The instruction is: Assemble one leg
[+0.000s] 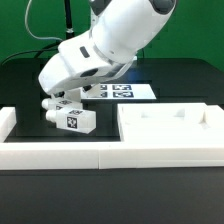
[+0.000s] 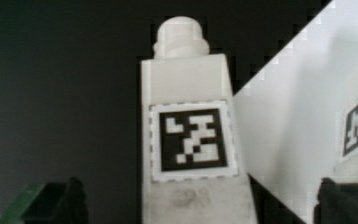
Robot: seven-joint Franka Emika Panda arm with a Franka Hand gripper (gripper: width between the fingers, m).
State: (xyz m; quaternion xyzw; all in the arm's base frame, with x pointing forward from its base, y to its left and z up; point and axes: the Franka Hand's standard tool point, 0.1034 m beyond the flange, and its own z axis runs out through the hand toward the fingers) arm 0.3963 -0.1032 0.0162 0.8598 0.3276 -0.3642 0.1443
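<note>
Leg (image 2: 190, 130) between spread fingers (image 2: 51, 205), peg (image 2: 181, 35) wrist-view only

- A black table (image 1: 25, 85) was seen beneath everything, backed by a green curtain (image 1: 25, 25).
- The marker board (image 1: 128, 92) was laid flat toward the back of the table, its tags partly hidden.
- A large white square panel (image 1: 175, 130) with a raised rim was set at the exterior view's right.
- A low white wall (image 1: 60, 156) was run along the front, just before the panel.
</note>
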